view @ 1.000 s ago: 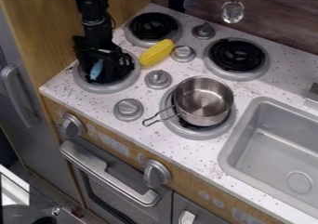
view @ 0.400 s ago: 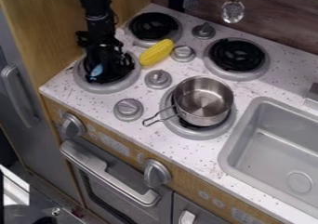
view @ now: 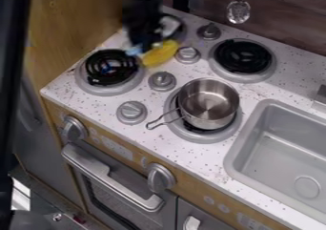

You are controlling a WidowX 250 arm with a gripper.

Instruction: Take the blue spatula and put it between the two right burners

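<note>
The gripper is blurred and hangs at the left of the stove, between the two left burners and close to the yellow corn. It is shut on the blue spatula, of which a small light-blue part shows at the gripper's lower left; the rest is hidden. The two right burners are the back right burner and the front right burner, the latter under a metal pot.
The yellow corn lies just beneath the gripper. The metal pot has its handle pointing lower left. Several grey knobs stand among the burners. A sink is at the right. A dark blurred shape covers the left edge.
From above the front left burner, the gripper has moved right and toward the back, and the blue spatula has moved with it. The front left burner is uncovered. A dark shape has appeared at left.
</note>
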